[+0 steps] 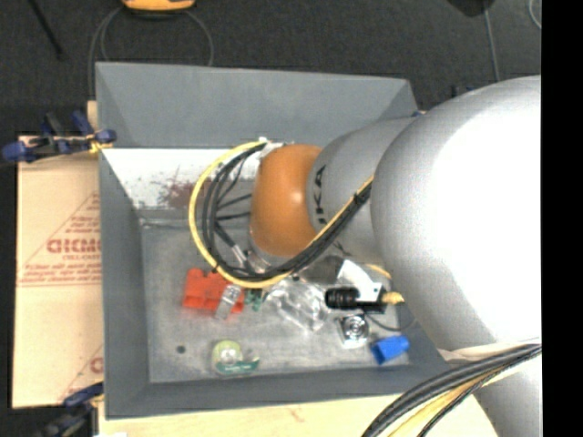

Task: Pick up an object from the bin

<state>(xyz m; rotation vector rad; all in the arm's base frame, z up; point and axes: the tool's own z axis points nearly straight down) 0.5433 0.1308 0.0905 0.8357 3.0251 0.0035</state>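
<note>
Grey metal bin (pixel 155 335) — gripper (pixel 244 289) beside a blocky orange-red piece (pixel 202 291), its state impossible to tell.

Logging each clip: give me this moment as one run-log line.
arm: in bin | gripper: low, by orange block, left of clear plastic piece | grasp: cannot tell | loose: black cylinder, blue piece, tape roll

A clear tape roll (pixel 232 356) lies by itself (greenish tint), a blue block (pixel 390 349) well apart to its right, beside a metal clip (pixel 353 331)
</note>
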